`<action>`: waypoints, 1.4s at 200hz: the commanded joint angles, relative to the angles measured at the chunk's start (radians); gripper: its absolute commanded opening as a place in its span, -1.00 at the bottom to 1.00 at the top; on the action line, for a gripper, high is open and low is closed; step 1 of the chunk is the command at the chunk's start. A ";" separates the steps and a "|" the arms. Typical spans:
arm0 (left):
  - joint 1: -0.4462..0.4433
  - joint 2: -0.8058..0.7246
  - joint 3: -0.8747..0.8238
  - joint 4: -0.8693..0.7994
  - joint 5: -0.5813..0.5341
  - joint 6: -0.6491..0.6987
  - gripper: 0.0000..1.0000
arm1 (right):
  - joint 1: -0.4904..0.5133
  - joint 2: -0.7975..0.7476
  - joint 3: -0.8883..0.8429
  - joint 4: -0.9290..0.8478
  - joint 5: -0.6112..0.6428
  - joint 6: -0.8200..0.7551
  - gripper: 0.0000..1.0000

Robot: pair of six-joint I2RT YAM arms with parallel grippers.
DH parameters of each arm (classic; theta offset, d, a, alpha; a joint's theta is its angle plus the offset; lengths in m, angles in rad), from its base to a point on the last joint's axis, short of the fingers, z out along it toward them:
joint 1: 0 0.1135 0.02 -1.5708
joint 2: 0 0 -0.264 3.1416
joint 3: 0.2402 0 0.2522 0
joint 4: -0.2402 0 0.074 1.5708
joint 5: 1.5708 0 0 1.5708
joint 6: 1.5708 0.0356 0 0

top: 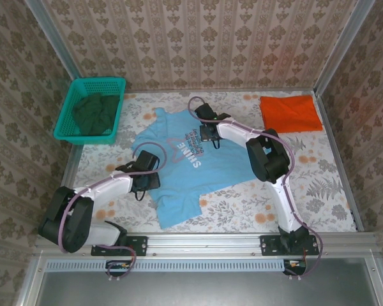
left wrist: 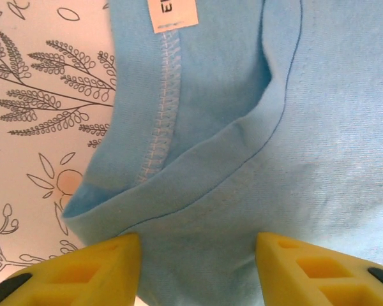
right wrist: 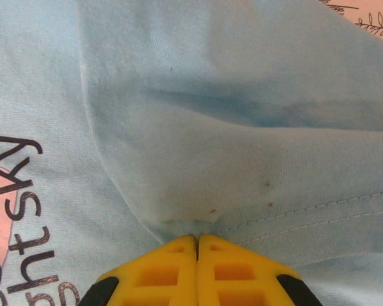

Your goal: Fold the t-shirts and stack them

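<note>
Right gripper [top: 207,132], top view: lowered onto the far half of the light-blue t-shirt [top: 185,178], just beside the chest lettering [top: 193,143]. Left gripper [top: 148,167] at the shirt's left edge, by the collar. Shirt spread flat mid-table [top: 306,191], long axis judged crosswise, neck toward the left arm, hem toward the right. Orange t-shirt [top: 291,113] folded at the far right corner, well apart. Green basket [top: 67,121] far left, with dark cloth inside.

Left wrist view: left gripper [left wrist: 196,245] with fingers [left wrist: 102,268] apart, straddling the collar [left wrist: 198,191] but not pinching it; neck label [left wrist: 173,14] straight ahead, bare table to the left.

Right wrist view: right gripper [right wrist: 197,245] with fingers together, clamped on a small pucker of blue cloth; lettering [right wrist: 19,210] to the left, stitched seam [right wrist: 319,213] to the right.

Judged nearer the neck: the left arm, needing only to close; any fold probably along the crosswise axis.
</note>
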 commanded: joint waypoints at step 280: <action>0.092 0.016 -0.025 0.033 -0.067 -0.048 -0.42 | -0.036 -0.121 -0.100 0.027 -0.125 0.012 -0.53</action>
